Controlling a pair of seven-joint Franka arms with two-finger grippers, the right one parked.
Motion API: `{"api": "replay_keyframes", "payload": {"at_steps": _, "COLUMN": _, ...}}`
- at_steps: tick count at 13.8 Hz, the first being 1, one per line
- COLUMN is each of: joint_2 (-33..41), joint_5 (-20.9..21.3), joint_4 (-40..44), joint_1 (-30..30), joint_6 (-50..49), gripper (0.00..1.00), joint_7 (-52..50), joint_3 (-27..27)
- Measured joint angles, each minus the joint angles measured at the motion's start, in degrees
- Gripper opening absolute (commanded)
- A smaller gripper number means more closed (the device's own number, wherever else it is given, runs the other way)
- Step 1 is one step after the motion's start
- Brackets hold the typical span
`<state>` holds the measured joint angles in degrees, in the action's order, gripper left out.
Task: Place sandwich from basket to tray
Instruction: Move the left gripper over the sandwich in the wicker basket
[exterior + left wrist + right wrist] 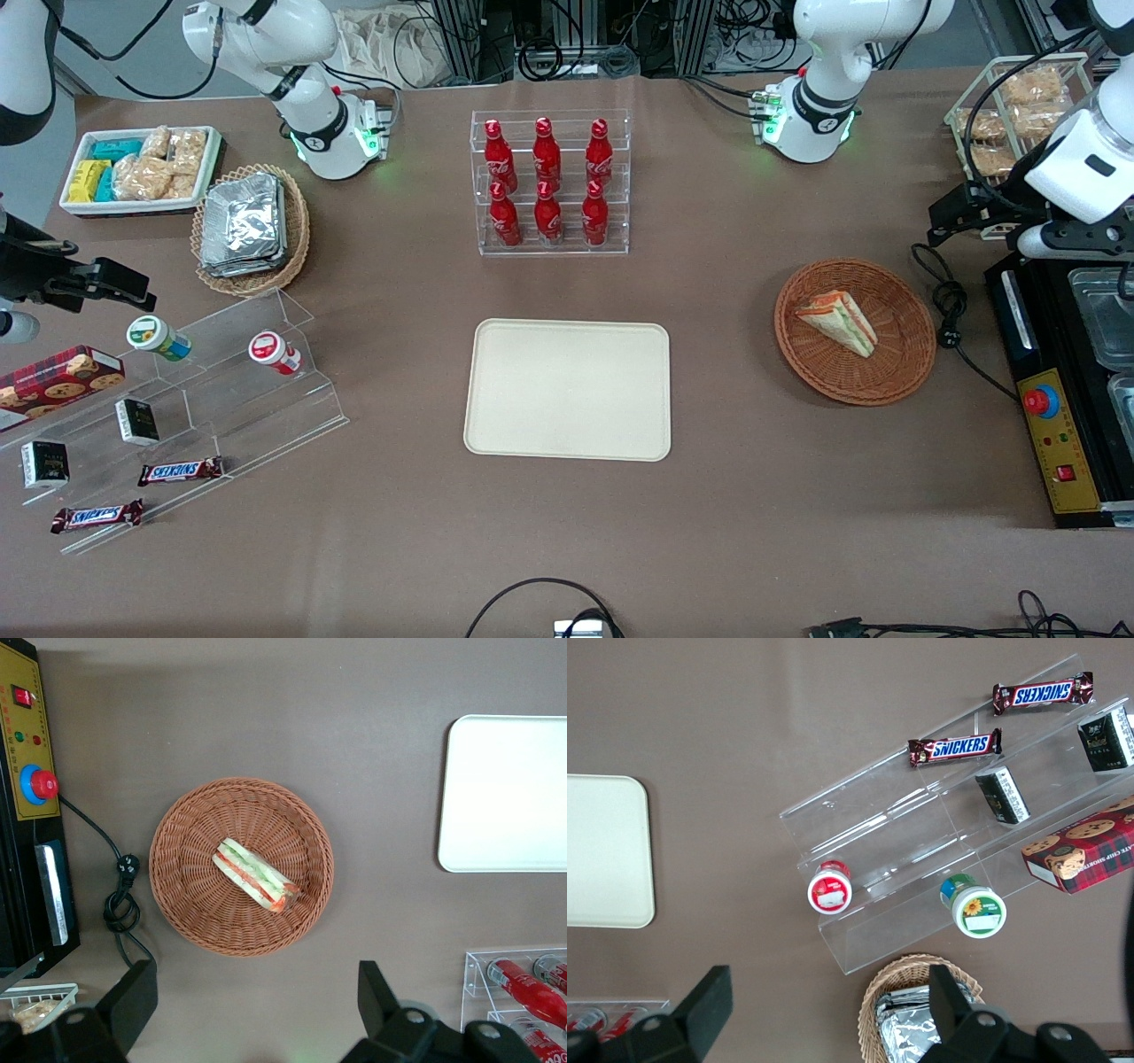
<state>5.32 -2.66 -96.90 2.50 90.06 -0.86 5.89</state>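
Note:
The sandwich (837,323) is a clear-wrapped wedge with orange and green layers, lying in the round reddish-brown wicker basket (904,359). My left gripper (955,217) hangs above the table, farther from the front camera than the basket and toward the working arm's end. It is open, with nothing between its fingers. In the left wrist view the gripper (255,992) is clear of the basket (190,877), and the sandwich (254,875) lies near the basket's middle. The cream tray (567,390) lies bare mid-table, beside the basket, and its edge shows as tray (505,793).
A black control box (1054,425) with a red button and a coiled cable (952,310) lie beside the basket toward the working arm's end. A clear rack of red bottles (549,182) stands farther back than the tray. A stepped acrylic shelf (177,416) stands toward the parked arm's end.

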Motion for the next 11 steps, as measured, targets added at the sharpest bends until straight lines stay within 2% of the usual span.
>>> {"api": "replay_keyframes", "payload": {"at_steps": 6, "joint_2": -0.59, "joint_5": 0.08, "joint_4": -0.53, "joint_1": 0.0, "joint_6": -0.34, "gripper": 1.0, "joint_7": -2.29, "joint_3": 0.03}}
{"api": "replay_keyframes", "payload": {"at_steps": 8, "joint_2": -1.28, "joint_5": 0.34, "joint_4": -3.1, "joint_1": -0.15, "joint_6": 1.46, "gripper": 1.0, "joint_7": -8.08, "joint_3": 0.41}}
{"api": "replay_keyframes", "payload": {"at_steps": 11, "joint_2": -1.72, "joint_5": 0.52, "joint_4": -11.32, "joint_1": -0.49, "joint_6": 10.25, "gripper": 1.0, "joint_7": -18.07, "joint_3": 2.24}}
